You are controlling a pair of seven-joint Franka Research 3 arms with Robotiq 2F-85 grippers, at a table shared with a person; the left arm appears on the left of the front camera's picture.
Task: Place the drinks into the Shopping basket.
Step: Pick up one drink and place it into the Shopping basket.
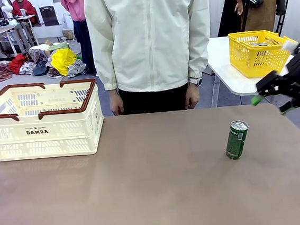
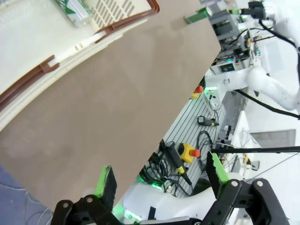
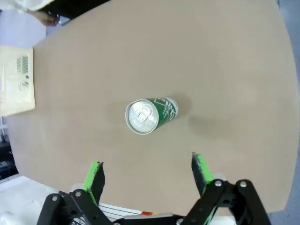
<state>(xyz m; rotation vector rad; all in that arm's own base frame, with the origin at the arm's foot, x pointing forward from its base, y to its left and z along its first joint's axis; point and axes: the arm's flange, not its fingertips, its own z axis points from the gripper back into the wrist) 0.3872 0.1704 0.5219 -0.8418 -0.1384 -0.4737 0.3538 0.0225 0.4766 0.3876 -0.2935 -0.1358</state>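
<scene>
"DAMDA" on Shopping basket (image 1: 67, 132), smaller line unclear

Brown table (image 1: 146, 187); white side table (image 1: 223, 68) R; clothes pile (image 1: 62, 61) on floor (image 1: 9, 82).

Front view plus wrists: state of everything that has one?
green drink can: upright on the table, ungripped.
Shopping basket: upright, open-topped, at the table's left.
yellow basket: upright on the side table.
left claw: open, empty.
right claw: open, empty, clear of the can.
</scene>
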